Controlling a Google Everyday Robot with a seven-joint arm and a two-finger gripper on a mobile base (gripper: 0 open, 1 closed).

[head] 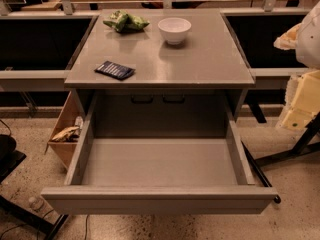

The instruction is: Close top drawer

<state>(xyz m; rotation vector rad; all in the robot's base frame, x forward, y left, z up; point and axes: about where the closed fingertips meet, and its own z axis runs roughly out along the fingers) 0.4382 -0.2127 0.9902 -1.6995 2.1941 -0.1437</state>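
The claw (304,101) appears to be the pale, blocky shape at the far right edge of the view, hanging below a rounded white part of the robot's arm (311,34). It is cut off by the frame, so I cannot tell whether it is apart or together, and it holds nothing that can be seen. It is well apart from the top drawer (160,161), a deep matte-grey drawer that fills the lower middle of the view. The drawer stands pulled far out of its grey cabinet toward the camera, its inside bare and its plain flat front panel nearest the viewer. On the cabinet's surface (210,59) above it sit a white bowl (174,30), a crumpled green snack bag (125,21) just left of the bowl, and a flat dark blue packet (115,70) nearer the front left corner. A tan wooden bin (64,146) leans against the cabinet's left side, with a crumpled wrapper (65,133) inside it. The floor (295,194) is speckled stone. Judging from this, the task has not begun to show: the drawer is wide open and nothing touches it. Everything is left to do, likely bringing the claw round to the front panel and pushing it straight back until it sits flush with the cabinet.
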